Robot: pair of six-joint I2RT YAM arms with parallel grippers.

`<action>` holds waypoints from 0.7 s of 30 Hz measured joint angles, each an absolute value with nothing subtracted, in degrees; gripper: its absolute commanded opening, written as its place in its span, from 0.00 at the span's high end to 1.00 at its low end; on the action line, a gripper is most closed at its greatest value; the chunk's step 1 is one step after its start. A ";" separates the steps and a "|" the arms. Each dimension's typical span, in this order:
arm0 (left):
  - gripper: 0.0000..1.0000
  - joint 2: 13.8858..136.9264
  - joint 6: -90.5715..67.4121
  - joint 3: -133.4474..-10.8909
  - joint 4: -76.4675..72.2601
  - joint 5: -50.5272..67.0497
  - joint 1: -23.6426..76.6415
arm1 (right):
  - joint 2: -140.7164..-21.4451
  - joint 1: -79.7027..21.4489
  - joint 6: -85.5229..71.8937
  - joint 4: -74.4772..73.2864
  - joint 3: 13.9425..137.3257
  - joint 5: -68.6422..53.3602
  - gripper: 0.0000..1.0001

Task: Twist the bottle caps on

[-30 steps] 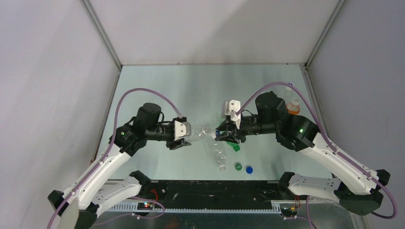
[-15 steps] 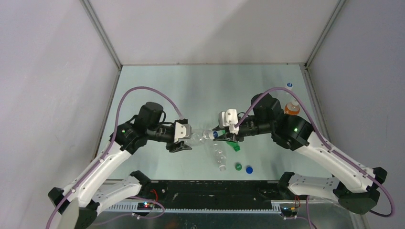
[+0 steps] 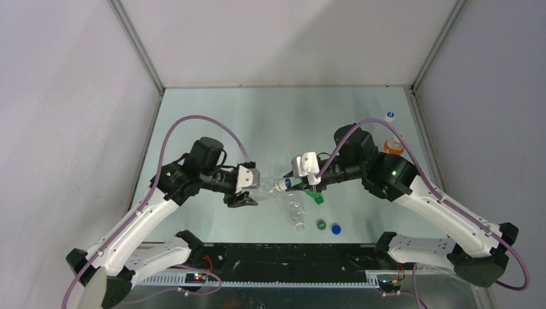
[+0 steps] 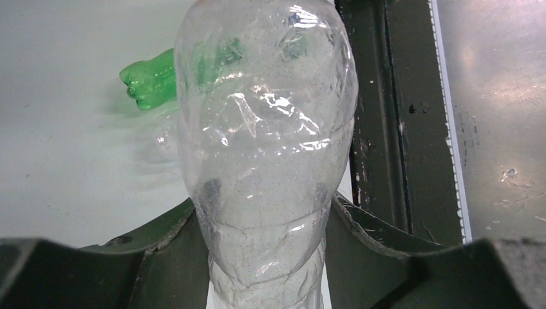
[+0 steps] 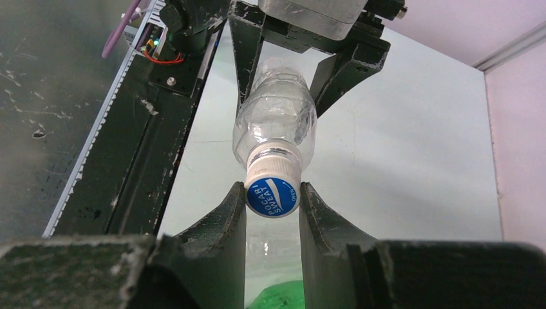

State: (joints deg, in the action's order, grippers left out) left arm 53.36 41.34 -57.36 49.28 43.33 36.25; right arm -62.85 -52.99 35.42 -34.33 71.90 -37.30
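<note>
**Shifted left: white-and-blue cap [image 5: 273, 196] still at mouth of clear bottle [image 5: 275, 122]**

Swung leftward over the past second with the right arm [image 3: 412, 193], turning the cap already on the bottle neck. Right jaws still closed on the white-and-blue cap, one finger pressed to each side, printed face turned toward the wrist camera. Left jaws clamped round the body of the clear bottle, held tilted above the bench [image 3: 212, 116], neck pointed at the right arm. Barely shifted on the left side.

Left in fuller view by that swing: orange bottle [image 3: 390, 145] with a white top at the back right, and beyond it a small white cap [image 3: 390, 115] near the far corner.

Pale green bench, boxed in by plain grey walls on three sides, with metal posts [image 3: 136, 45] rising from the far corners and a black rail [image 3: 290, 261] along the near edge. Unmoved on the bench: green cap [image 3: 320, 224] and solid blue cap [image 3: 336, 228], just beside each other near the front edge; a second clear bottle [image 3: 295, 211] lying on its side to their left; a green bottle [image 3: 317, 199] lying below the right jaws.
</note>
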 measured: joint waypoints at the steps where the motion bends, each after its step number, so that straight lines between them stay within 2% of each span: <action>1: 0.61 53.45 41.52 -57.49 49.54 43.46 36.29 | -62.85 -52.99 35.83 -34.48 71.90 -37.58 1.00; 21: 0.62 56.69 41.34 -58.74 52.62 43.88 38.98 | -63.22 -51.72 45.95 -39.68 71.92 -43.38 1.00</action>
